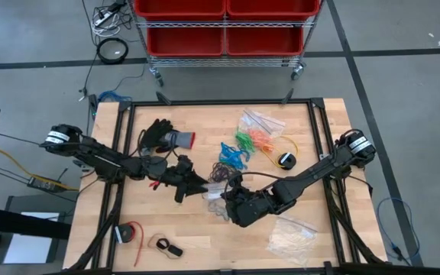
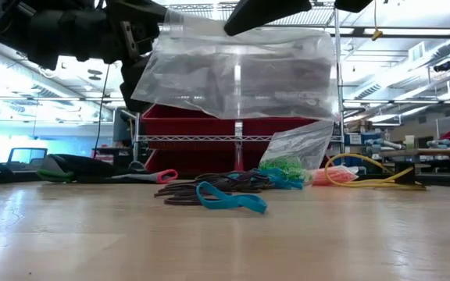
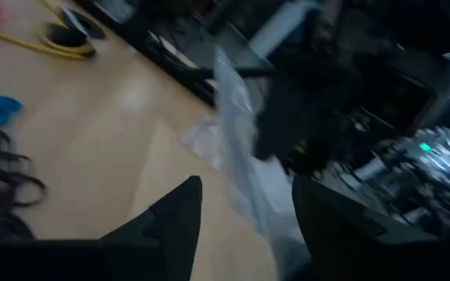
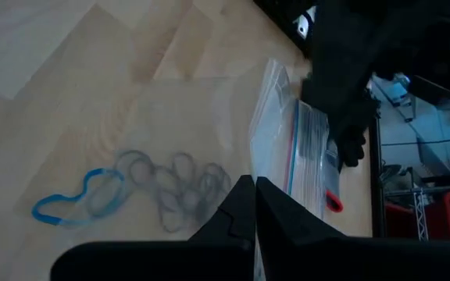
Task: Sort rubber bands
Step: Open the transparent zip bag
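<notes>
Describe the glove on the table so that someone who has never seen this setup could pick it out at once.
Start at the wooden table, on the side nearest the red bins. The glove lies on its left half, beyond the left arm: dark fingers, grey wrist, red cuff, the only hand-shaped thing there.

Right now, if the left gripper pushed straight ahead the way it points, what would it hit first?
Probably the clear plastic bag hanging just past the open left gripper, with the right arm close behind it. Depth is hard to judge.

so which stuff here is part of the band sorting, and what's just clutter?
Job:
- rubber bands
- clear bag, pinched by right gripper
- left gripper, open beside it

Lying about:
- glove
- yellow cable
- bag of whitish pieces
</notes>
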Robot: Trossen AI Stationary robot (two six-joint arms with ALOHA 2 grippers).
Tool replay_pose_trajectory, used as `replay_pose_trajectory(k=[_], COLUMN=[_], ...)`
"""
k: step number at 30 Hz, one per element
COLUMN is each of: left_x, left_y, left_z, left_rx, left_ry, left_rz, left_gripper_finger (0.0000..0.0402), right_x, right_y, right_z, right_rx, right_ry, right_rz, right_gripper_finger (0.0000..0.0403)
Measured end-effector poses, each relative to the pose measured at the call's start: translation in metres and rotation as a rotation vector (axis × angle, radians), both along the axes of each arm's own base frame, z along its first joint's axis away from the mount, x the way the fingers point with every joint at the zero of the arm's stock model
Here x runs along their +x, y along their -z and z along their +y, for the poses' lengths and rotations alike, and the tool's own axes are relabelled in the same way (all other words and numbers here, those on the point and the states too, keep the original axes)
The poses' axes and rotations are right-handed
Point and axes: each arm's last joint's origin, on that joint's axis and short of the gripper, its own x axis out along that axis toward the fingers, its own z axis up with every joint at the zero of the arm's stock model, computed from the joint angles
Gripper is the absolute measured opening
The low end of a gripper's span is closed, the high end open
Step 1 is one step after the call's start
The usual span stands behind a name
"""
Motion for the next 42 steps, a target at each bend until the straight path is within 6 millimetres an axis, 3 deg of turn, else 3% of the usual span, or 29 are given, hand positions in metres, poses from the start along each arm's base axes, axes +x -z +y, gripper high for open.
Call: replay_pose_trajectory(k=[11,20,28,42], left_x=[0.0,0.003,0.006,0.004], left_y=[0.0,-0.005,-0.011,0.0], left_z=[0.0,0.0,-0.001,-0.002], left_rx=[-0.017,0.066,0.137,0.278], left_ry=[0.013,-0.003,0.004,0.036], left_rz=[0.002,-0.039,-0.074,0.001], left_gripper_finger=[0.0148,0.0014,0.0004,0.0001], right_x=[0.007,0.009,0.011,0.004], right_y=[-0.001,-0.004,-0.003,-0.003], right_z=[-0.012,-0.011,-0.016,-0.007], right_rx=[0.028,0.113,0.226,0.296], right_ry=[0.018,0.06,0.155,0.3], right_rz=[-0.002,-0.063,-0.099,-0.174], right_gripper_finger=[0.0,0.0,0.0012,0.0104])
